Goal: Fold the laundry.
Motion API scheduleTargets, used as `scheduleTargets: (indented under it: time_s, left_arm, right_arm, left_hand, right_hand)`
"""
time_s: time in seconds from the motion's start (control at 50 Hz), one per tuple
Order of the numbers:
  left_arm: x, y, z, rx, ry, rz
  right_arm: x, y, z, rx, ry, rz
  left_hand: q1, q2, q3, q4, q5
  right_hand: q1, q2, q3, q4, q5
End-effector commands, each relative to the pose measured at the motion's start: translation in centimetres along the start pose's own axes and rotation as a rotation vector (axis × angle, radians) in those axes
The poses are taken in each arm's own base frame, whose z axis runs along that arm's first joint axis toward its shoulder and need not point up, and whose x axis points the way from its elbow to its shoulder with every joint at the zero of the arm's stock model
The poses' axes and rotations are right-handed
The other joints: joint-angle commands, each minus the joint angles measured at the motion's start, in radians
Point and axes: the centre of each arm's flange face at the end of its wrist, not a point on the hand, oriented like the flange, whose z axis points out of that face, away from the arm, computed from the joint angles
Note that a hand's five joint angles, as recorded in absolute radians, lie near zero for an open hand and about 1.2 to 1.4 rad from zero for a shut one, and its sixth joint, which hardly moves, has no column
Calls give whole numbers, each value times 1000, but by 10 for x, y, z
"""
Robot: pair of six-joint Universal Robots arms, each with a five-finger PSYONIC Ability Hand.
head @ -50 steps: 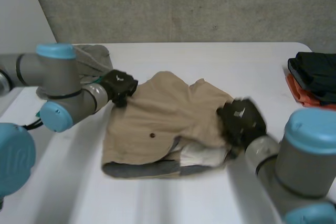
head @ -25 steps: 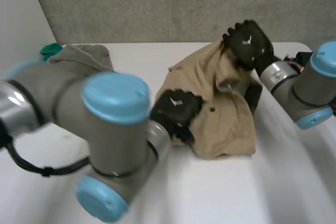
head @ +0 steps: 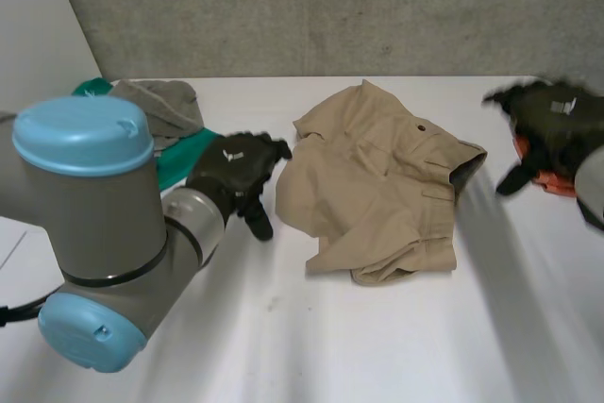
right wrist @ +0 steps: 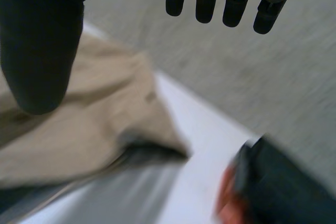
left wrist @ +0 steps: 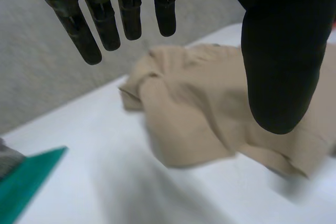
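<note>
While tan cotton shorts lie crumpled, partly folded, at middle of white table, both hands hold nothing. Left hand just beside shorts' left edge, fingers loosely straight. Right hand clear of shorts, fingers spread, near black-and-orange folded stack.

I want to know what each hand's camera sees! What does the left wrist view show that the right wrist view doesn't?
Left wrist view's own: the left hand, open, and a teal thing beside grey cloth. Right wrist view's own: the right hand, open, and black cloth with orange cloth at its edge. Shared: the tan shorts on the white table.
</note>
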Motion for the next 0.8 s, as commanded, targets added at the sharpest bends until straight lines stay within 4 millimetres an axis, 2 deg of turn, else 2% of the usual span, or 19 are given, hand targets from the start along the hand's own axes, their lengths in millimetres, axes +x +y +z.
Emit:
scheduleTargets:
  time_s: [0.02,0.06,0.16,0.34,0.4,0.42,0.44,0.46,0.48,0.52,0.54,0.6,0.62,0.64,0.68,0.7,0.72,0.78,0.8]
  left_arm:
    - [23,32,3,-89,112,-13]
    - [37,38,1,-101,147,-30]
    - [55,53,12,-119,168,-71]
    - [63,70,49,-117,36,-46]
    - [60,73,60,-104,-33,-40]
    - [58,71,63,-92,-67,-41]
    - [57,70,64,-85,-83,-43]
    - [55,68,64,-78,-101,-43]
    - [53,65,64,-68,-119,-44]
    - [51,60,63,-55,-127,-48]
    - [51,56,62,-47,-127,-52]
    - [45,20,49,35,-132,-73]
    - [42,10,44,56,-134,-80]
    - [36,-9,36,101,-143,-89]
    - [29,-31,25,157,-155,-95]
    - [24,-44,18,190,-164,-96]
    - [14,-73,2,266,-180,-91]
    - [2,-113,-25,388,-202,-76]
    - [-5,-138,-44,477,-217,-62]
  right_arm:
    - [-26,54,-24,-178,-91,-46]
    - [-34,61,-24,-163,-102,-53]
    - [-74,85,-19,-113,-190,-80]
    - [-94,111,5,-105,-168,-117]
    - [-101,113,15,-90,-159,-133]
    - [-102,114,17,-90,-157,-136]
    - [-102,115,19,-91,-153,-138]
    - [-100,115,23,-89,-140,-140]
    - [-99,114,25,-84,-130,-141]
    - [-96,110,28,-64,-115,-141]
    - [-92,102,31,-29,-96,-140]
    - [-83,74,29,66,-61,-148]
    - [-75,49,24,141,-34,-161]
    - [-72,36,21,184,-24,-168]
    - [-66,7,13,268,5,-186]
    - [-58,-19,4,337,32,-204]
    - [-55,-31,-1,363,40,-213]
    - [-40,-81,-25,449,75,-219]
    - [-36,-94,-32,472,86,-216]
  left_hand:
    - [78,86,85,89,92]
    - [78,86,85,89,92]
    - [78,86,85,89,92]
    - [124,132,131,136,139]
    - [484,492,492,496,499]
    - [753,761,760,765,768]
    - [875,883,882,887,890]
    - [1013,1021,1020,1024,1027]
    - [1063,1071,1070,1075,1078]
    - [1064,1072,1071,1075,1078]
    - [1064,1072,1071,1075,1078]
    - [1064,1072,1071,1075,1078]
    - [1064,1072,1071,1075,1078]
    - [1064,1072,1071,1075,1078]
    - [1064,1072,1071,1075,1078]
    - [1064,1072,1071,1075,1078]
    - [1064,1072,1071,1075,1078]
    - [1064,1072,1071,1075,1078]
    - [1064,1072,1071,1075,1078]
  right_hand:
    - [11,32,33,32,19]
    - [31,52,54,52,39]
    - [102,123,124,123,110]
    - [213,234,236,234,221]
    - [436,457,458,457,444]
    - [521,542,543,542,529]
    - [623,644,646,644,631]
    - [1014,1035,1036,1035,1022]
    - [1165,1186,1187,1186,1173]
    - [1166,1187,1189,1187,1175]
    - [1166,1187,1189,1187,1175]
    - [1166,1187,1189,1187,1175]
    - [1166,1187,1189,1187,1175]
    - [1166,1187,1189,1187,1175]
    - [1166,1187,1189,1187,1175]
    - [1166,1187,1189,1187,1175]
    - [1166,1187,1189,1187,1175]
    - [1166,1187,1189,1187,1175]
    - [1166,1187,1189,1187,1175]
